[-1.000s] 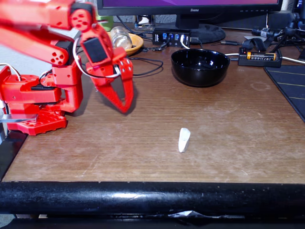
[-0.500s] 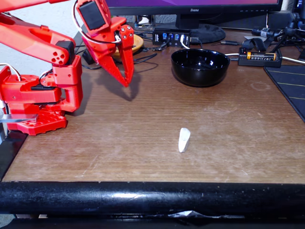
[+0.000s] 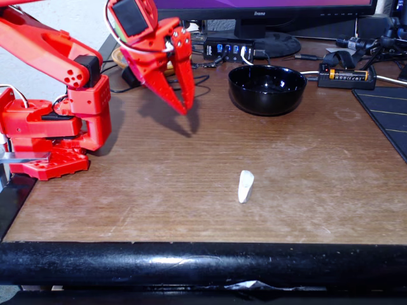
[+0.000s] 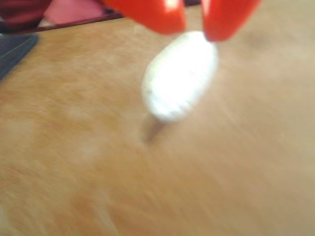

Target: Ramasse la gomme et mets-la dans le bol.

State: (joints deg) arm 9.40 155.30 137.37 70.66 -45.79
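The white wedge-shaped eraser [image 3: 245, 185] lies on the wooden table, near the front edge and apart from everything else. At the back stands the glossy black bowl [image 3: 267, 89], with nothing visible inside it. My red gripper [image 3: 184, 109] hangs above the table to the left of the bowl, well behind and left of the eraser, pointing down. Its fingertips nearly meet and hold nothing. In the blurred wrist view the eraser [image 4: 179, 73] shows as a white blob just below the two red fingertips [image 4: 147, 14].
The red arm base [image 3: 51, 127] stands at the left. Behind the bowl are a USB hub [image 3: 229, 49], cables and a monitor foot [image 3: 270, 41]. A battery holder [image 3: 344, 75] and a black mat [image 3: 385, 111] sit at the right. A black bar [image 3: 203, 264] runs along the front edge.
The gripper has lifted and swung away from the front, then right toward the bowl. The eraser and bowl have not moved.
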